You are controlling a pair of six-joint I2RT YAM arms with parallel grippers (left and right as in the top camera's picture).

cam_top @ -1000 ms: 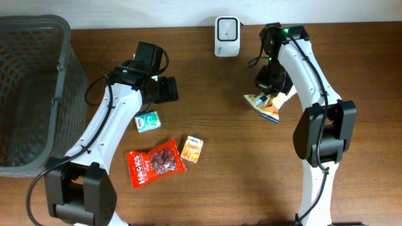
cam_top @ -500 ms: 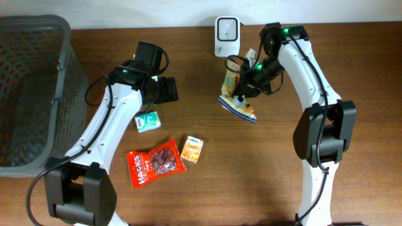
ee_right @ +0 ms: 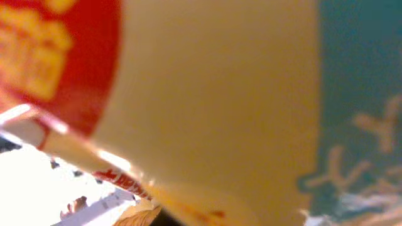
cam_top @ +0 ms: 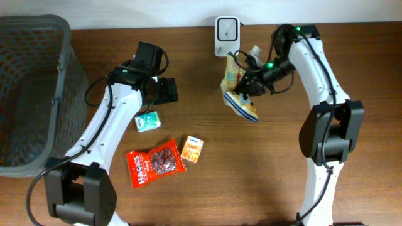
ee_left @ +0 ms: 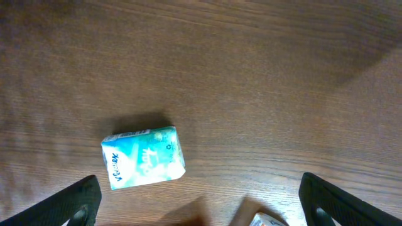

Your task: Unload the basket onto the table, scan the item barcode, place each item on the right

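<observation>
The right fingers (cam_top: 251, 78) are pressed together on the upper edge of a snack bag (cam_top: 239, 95), pinching it so that it hangs tilted above the table (cam_top: 251, 182). In the right wrist view the bag (ee_right: 220, 94) fills the frame as a blur of yellow, red and teal, too close to read. The bag is at the far middle of the table, just in front of the white scanner (cam_top: 227, 28) that stands at the far edge; whether the two touch cannot be told.

The left fingers (ee_left: 326, 201) are spread wide and hold nothing. They hover over bare wood, with a teal tissue pack (ee_left: 143, 157) lying flat on the table close by, between them in the wrist view. Nearer, a red pouch (cam_top: 154, 162) and a small orange packet (cam_top: 192, 149) lie side by side. A dark mesh basket (cam_top: 63, 63) stands at the far left.
</observation>
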